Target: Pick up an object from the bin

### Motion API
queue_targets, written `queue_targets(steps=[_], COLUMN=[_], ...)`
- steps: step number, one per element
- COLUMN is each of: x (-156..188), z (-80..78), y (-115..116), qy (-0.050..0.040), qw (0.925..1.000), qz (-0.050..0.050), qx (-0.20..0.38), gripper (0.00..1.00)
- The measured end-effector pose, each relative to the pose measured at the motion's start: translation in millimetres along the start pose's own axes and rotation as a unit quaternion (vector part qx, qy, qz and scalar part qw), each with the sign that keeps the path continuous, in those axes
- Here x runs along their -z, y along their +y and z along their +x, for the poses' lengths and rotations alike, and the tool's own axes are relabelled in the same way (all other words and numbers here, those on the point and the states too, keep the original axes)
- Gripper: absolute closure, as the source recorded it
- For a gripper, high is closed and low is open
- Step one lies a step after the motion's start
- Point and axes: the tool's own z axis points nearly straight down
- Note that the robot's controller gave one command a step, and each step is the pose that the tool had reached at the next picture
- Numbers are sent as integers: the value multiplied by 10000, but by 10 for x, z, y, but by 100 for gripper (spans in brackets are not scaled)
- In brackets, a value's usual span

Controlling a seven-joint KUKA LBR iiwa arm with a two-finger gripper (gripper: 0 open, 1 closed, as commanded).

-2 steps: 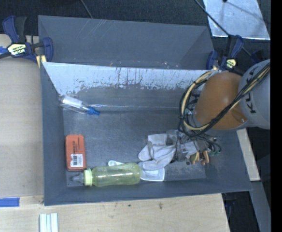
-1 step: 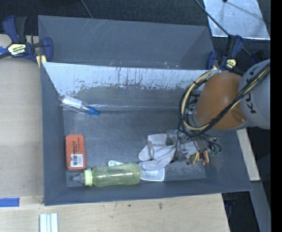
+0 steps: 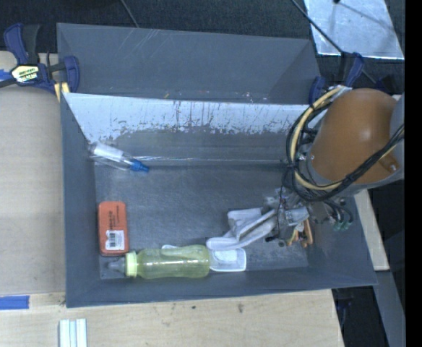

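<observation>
Your pincer (image 3: 248, 226) sits low in the bin's (image 3: 196, 63) lower right, just above a white plastic piece (image 3: 227, 257). You cannot tell how wide it is open or whether it grips anything. You likely do best to centre on that piece, clear of the bottle just beside it. Count one white piece, one yellow-green bottle (image 3: 169, 262), one orange box (image 3: 113, 228) and one clear blue-tipped packet (image 3: 117, 157).

One camera, looking down on the grey metal bin (image 3: 189, 194) from above and slightly aside, whole bin in frame, arm (image 3: 352, 132) at the bin's right
</observation>
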Motion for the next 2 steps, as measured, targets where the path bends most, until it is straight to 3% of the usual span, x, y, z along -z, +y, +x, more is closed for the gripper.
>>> queue_targets(steps=[1, 2], x=[0, 1216], z=[0, 32], y=[1, -50], qy=[0, -6], qw=[10000, 9999], qz=[0, 2], qx=[0, 106], gripper=[100, 100])
